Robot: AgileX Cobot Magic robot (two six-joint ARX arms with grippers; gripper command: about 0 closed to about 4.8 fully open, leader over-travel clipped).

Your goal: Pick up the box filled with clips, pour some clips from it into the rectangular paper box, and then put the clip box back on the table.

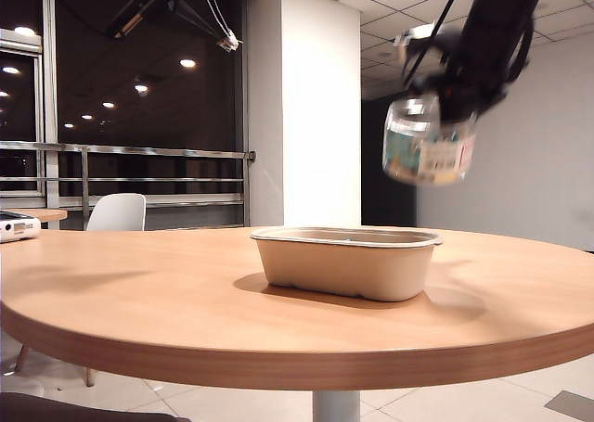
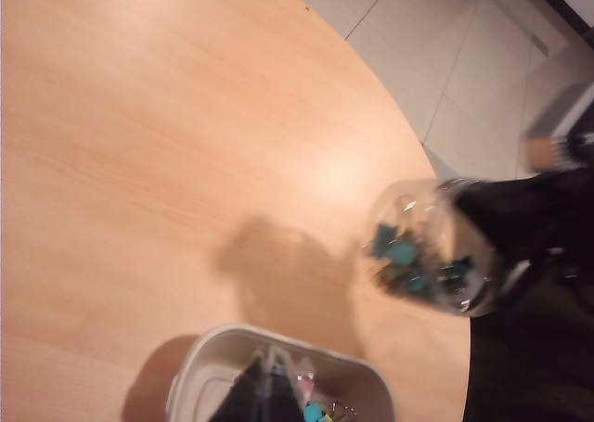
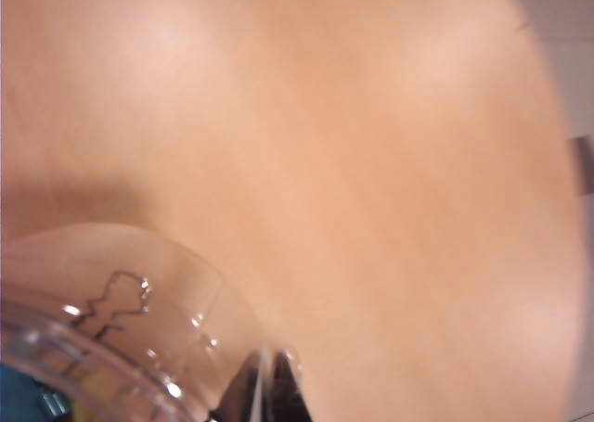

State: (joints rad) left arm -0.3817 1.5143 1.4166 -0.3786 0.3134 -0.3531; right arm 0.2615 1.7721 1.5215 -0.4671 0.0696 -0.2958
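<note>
Overhead, table (image 1: pixel 139 301): one round wood-grain top, wide bare room left of the tray, rim near at right.
Chair (image 1: pixel 117 212): one white, beyond the far edge.
Rectangular paper box (image 1: pixel 345 260): one, mid-table, a few clips (image 2: pixel 316 409) inside.
Box filled with clips (image 1: pixel 429 142): one clear jar, in the air right of the tray, tilted, blurred.
Right gripper (image 3: pixel 264 390): clamped on the jar's rim.
Left gripper (image 2: pixel 263 390): fingers together, empty, above the tray.
</note>
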